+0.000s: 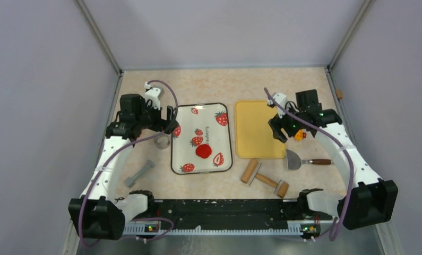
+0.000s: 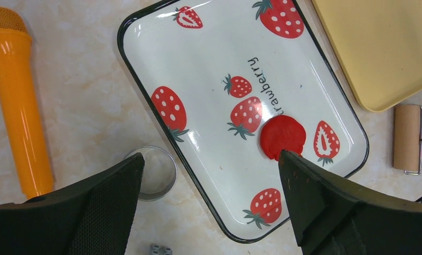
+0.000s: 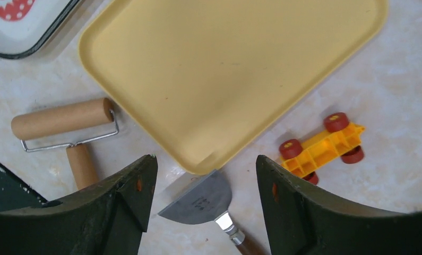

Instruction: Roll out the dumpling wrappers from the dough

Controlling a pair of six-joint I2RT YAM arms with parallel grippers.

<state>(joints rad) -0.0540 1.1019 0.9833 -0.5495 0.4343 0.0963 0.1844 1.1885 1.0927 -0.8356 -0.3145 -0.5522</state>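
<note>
The dough (image 1: 203,151) (image 2: 283,137) is a flattened round red lump lying in the strawberry-printed tray (image 1: 227,159) (image 2: 145,58), near its front end. No dumpling wrappers show in any view. My left gripper (image 1: 169,126) (image 2: 211,156) hovers open over the tray's left rim with nothing between its fingers; the dough sits just beyond its right fingertip. My right gripper (image 1: 279,133) (image 3: 206,158) hangs open and empty above the front right corner of the yellow tray (image 1: 259,130) (image 3: 224,69).
A metal ring cutter (image 1: 162,141) (image 2: 155,172) stands left of the strawberry tray. A wooden rolling pin (image 1: 264,179) (image 3: 62,119), a scraper (image 1: 299,159) (image 3: 200,199) and a yellow toy car (image 1: 300,135) (image 3: 323,146) lie by the yellow tray. An orange toy microphone (image 2: 17,101) lies at left.
</note>
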